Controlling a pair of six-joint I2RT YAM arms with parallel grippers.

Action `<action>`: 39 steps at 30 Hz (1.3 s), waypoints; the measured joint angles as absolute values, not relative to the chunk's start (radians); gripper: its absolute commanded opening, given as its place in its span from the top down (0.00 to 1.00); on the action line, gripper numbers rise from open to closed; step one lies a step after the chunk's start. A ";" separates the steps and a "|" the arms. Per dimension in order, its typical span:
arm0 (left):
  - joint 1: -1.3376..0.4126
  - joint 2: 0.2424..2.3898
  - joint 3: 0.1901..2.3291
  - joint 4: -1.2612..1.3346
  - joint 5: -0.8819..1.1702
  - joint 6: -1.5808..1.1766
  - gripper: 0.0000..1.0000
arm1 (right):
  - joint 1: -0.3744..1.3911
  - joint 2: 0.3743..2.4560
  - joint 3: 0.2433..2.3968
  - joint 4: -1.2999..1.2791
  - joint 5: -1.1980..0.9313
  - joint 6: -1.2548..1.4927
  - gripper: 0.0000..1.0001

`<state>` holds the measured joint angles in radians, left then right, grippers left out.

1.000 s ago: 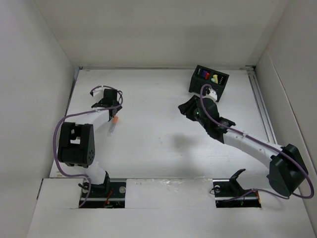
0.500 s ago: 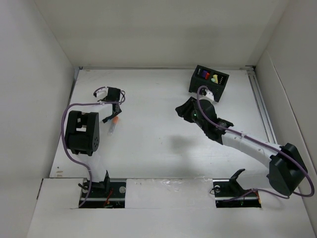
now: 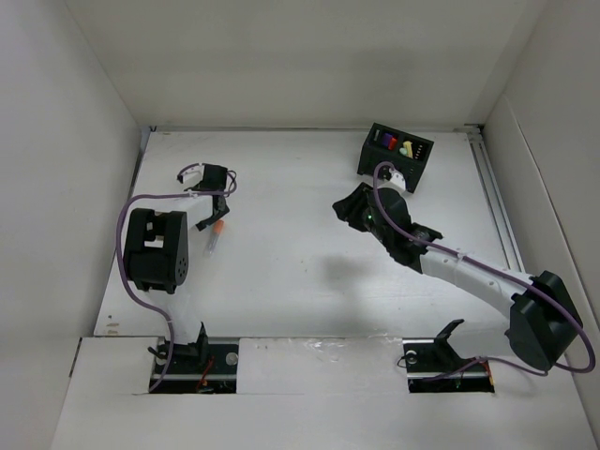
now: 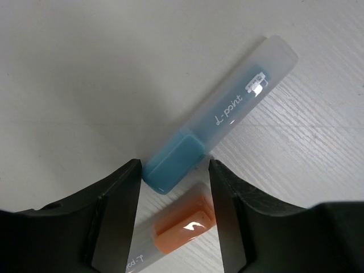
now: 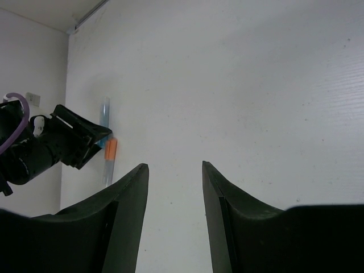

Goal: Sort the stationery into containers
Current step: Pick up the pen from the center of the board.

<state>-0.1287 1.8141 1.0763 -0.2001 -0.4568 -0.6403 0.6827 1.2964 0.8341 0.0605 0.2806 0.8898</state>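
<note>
In the left wrist view a light-blue highlighter (image 4: pixel 222 114) and an orange-capped highlighter (image 4: pixel 185 226) lie on the white table, end to end and slightly side by side. My left gripper (image 4: pixel 173 170) is open just above them, with the blue end and the orange cap between its jaws. In the top view the left gripper (image 3: pixel 214 212) is at the far left, with the orange highlighter (image 3: pixel 217 231) just below it. My right gripper (image 3: pixel 349 208) is open and empty over the table, near the black two-compartment box (image 3: pixel 413 169). Several coloured pens lie in the box.
White walls enclose the table on the left, back and right. A metal rail (image 3: pixel 495 202) runs along the right edge. The right wrist view shows the left gripper (image 5: pixel 85 142) and both pens (image 5: pixel 110 149) far off to the left.
The left arm's elbow has swung up and rightward, and its gripper has stayed roughly in place over the pens. The right gripper has moved a little to the left.
</note>
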 measured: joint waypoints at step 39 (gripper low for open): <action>-0.186 1.293 0.698 0.133 -0.052 -0.639 1.00 | 0.654 1.314 0.842 0.083 0.010 0.830 0.00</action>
<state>-0.1856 1.2930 0.6975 0.1333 -0.0521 -0.6392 0.6544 1.3136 0.8425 0.0826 0.0105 0.8295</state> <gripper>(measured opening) 0.247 0.994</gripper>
